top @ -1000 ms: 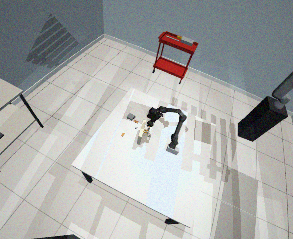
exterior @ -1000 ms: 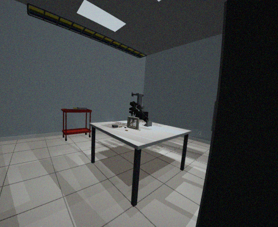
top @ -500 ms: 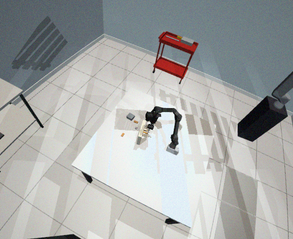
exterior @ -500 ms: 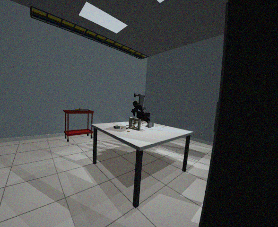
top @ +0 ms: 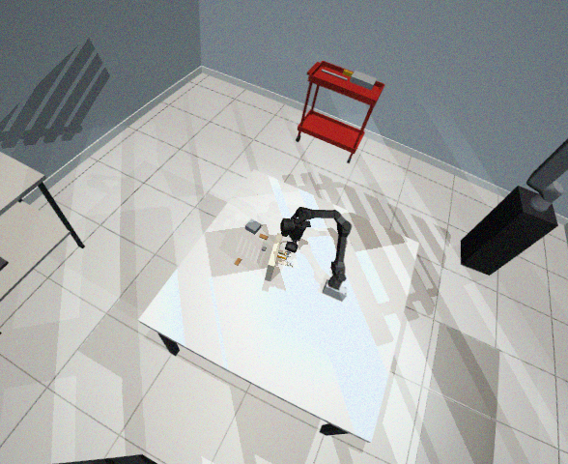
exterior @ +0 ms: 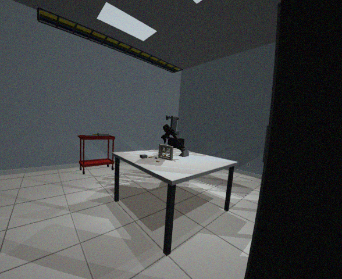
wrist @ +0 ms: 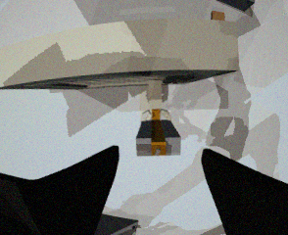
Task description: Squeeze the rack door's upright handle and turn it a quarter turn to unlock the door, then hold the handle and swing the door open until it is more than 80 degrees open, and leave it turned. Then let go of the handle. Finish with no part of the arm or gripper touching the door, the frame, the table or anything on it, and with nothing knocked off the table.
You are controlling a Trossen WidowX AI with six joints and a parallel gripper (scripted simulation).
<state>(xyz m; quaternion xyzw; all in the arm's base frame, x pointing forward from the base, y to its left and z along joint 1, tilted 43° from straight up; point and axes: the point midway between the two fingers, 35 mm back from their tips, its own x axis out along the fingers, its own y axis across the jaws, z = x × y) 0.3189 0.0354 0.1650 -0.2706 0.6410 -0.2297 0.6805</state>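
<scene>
The rack frame point(top: 270, 270) point(exterior: 171, 153) point(wrist: 193, 44) stands upright on the table. Its door looks closed, flush with the frame, though its face is mostly hidden in the wrist view. The handle point(wrist: 158, 133), grey and dark with an orange middle, sticks out from the door side. My gripper point(top: 291, 246) point(wrist: 160, 153) is open and empty above it. In the wrist view the fingertips stand left and right of the handle's near end, with a gap on each side. Height above the handle and how far it is turned cannot be told.
A grey box point(top: 252, 226) point(exterior: 143, 156) and orange blocks point(top: 238, 261) point(top: 263, 236) lie on the table point(top: 254, 334) point(exterior: 195, 168) beyond the frame, with a small grey piece point(top: 263, 248). One orange block point(wrist: 217, 16) shows at the wrist view's top.
</scene>
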